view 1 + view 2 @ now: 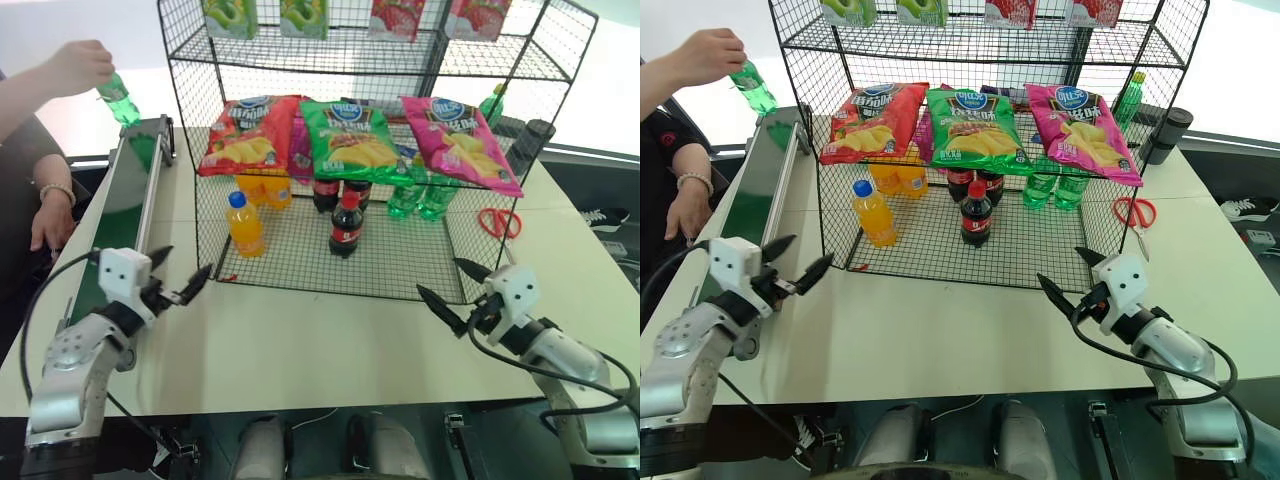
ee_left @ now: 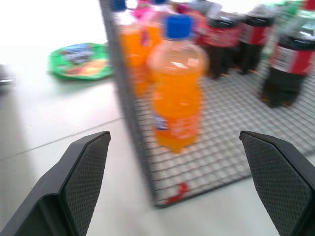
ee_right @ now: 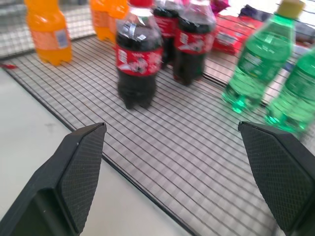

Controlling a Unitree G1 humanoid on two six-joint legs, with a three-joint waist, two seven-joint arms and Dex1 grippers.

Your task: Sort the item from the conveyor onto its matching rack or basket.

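A person's hand (image 1: 75, 65) is holding the green soda bottle (image 1: 119, 99) tilted above the far end of the conveyor (image 1: 125, 200). It is well ahead of the left gripper (image 1: 178, 279), the nearer one. Both the left and right gripper (image 1: 455, 285) are hovering over the worktop (image 1: 330, 330), fingers apart, empty.

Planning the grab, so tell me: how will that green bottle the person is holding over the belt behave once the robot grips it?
The green bottle looks round and smooth, so it may slip or roll if it's laid down. It seems full, so probably firm and fairly heavy for its size. It's narrow, so a push could tip it if it's stood upright.
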